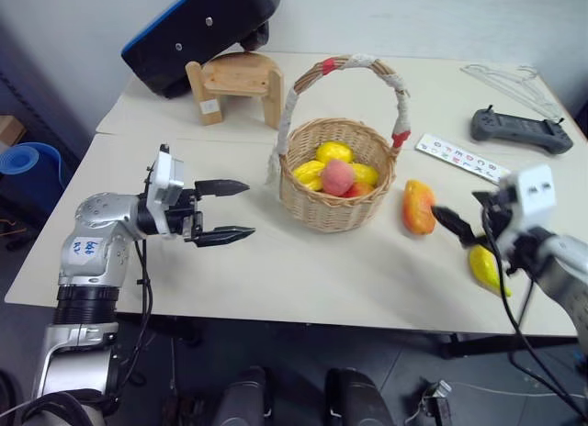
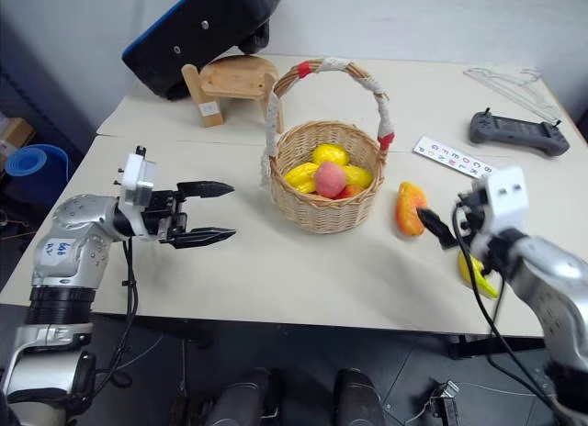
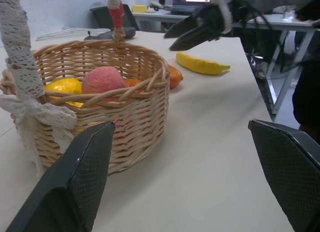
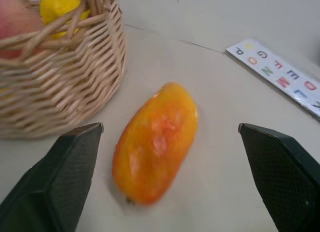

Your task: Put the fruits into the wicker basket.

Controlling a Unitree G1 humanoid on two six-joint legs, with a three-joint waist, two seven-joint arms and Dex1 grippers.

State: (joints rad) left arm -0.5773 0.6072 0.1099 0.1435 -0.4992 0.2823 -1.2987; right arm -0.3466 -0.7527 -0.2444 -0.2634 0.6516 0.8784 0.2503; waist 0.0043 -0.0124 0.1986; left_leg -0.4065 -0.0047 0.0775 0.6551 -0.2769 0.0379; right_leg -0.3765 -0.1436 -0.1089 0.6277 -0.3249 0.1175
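Note:
The wicker basket stands mid-table and holds a pink peach and yellow lemon-like fruits. An orange-red mango lies on the table just right of it. Further right, near the front edge, a yellow banana is partly hidden by my right arm. My right gripper is open beside the mango, pointing at it; in the right wrist view the mango lies ahead between the spread fingers, untouched. My left gripper hovers open and empty left of the basket, pointing at it.
A wooden stool and a black-and-blue case stand at the back left. A letter strip, a black controller and a wire hanger lie at the back right. A rolled-up blue mat sits off the table's left.

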